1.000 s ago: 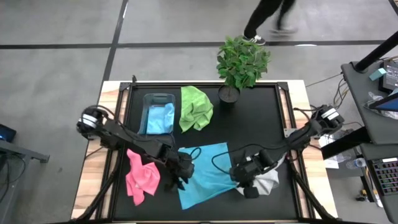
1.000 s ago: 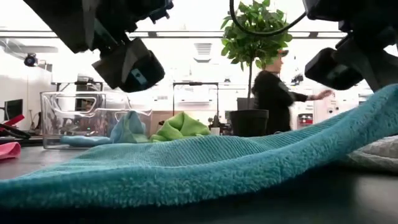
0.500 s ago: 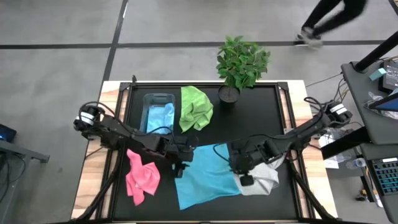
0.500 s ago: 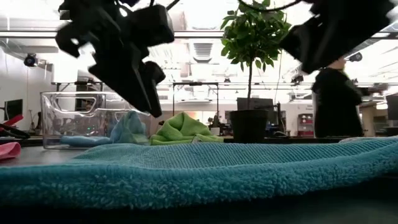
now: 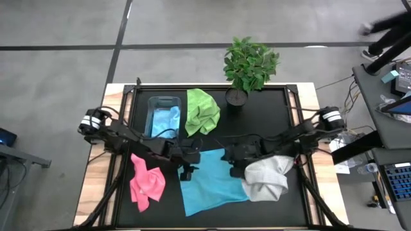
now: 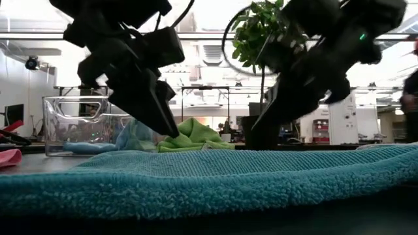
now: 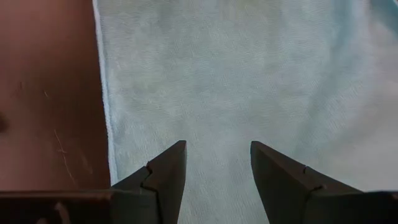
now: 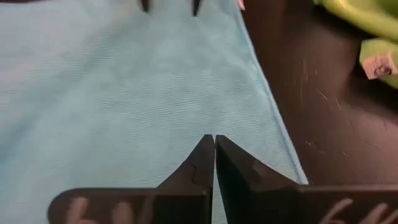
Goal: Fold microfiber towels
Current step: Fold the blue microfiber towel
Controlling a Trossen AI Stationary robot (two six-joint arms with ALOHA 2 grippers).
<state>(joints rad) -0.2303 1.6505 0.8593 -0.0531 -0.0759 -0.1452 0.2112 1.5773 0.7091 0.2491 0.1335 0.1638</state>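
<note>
Seen from above, a black tabletop point(image 5: 282, 102) held a pink towel point(image 5: 146, 183) at the left, then a spread blue towel point(image 5: 212, 183) in the middle, then a bunched white towel point(image 5: 266, 179) at the right. A green towel point(image 5: 202, 110) and a bin point(image 5: 154, 102) holding another blue cloth sat at the back.

The left claw point(image 5: 187, 168) hung over the blue towel's far left corner, fingers parted and empty, the cloth lying flat just below and ahead of it. The right claw point(image 5: 235, 168) sat over the far right corner, fingers pressed together above the cloth. Both claws lined up along the towel's far edge, which ran left to right between them.

A second earlier, both claws were nearer the front, and the right one was partly open.
</note>
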